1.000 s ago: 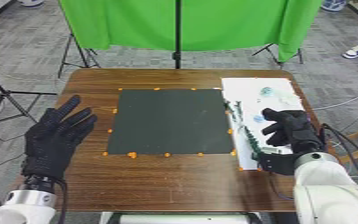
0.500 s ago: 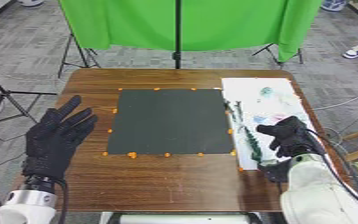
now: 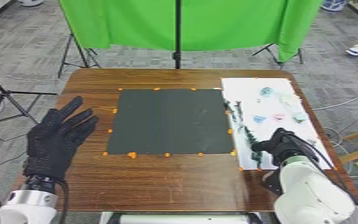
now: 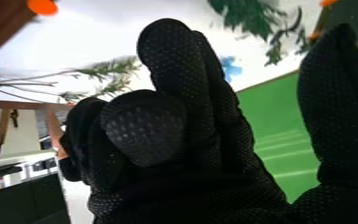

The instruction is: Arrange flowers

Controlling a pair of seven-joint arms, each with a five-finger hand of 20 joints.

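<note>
Flowers (image 3: 259,119) lie on the white sheet (image 3: 248,89) on the right side of the table (image 3: 167,187), blue and pink blooms side by side near its middle, and green sprigs (image 3: 251,142) stretched along its left edge. That sheet runs close to the table's right edge, beside the dark square mat (image 3: 171,120) with orange markers (image 3: 132,155) around its border. The mat spans the room between the two hands, and a strip of wood separates it from the table's near edge. The right hand (image 3: 286,146) is over the near part of the sheet, beside the sprigs; the left hand (image 3: 51,145) is at the table's left side, fingers partly open and slightly apart. The right wrist view gives the right hand mostly closed, some fingers upright and others bent, along with thin brownish twigs (image 4: 33,79) bearing feathery green tips, broader dark green leaves (image 4: 246,17), and a bright blue petal patch (image 4: 232,67) just beside a finger.
</note>
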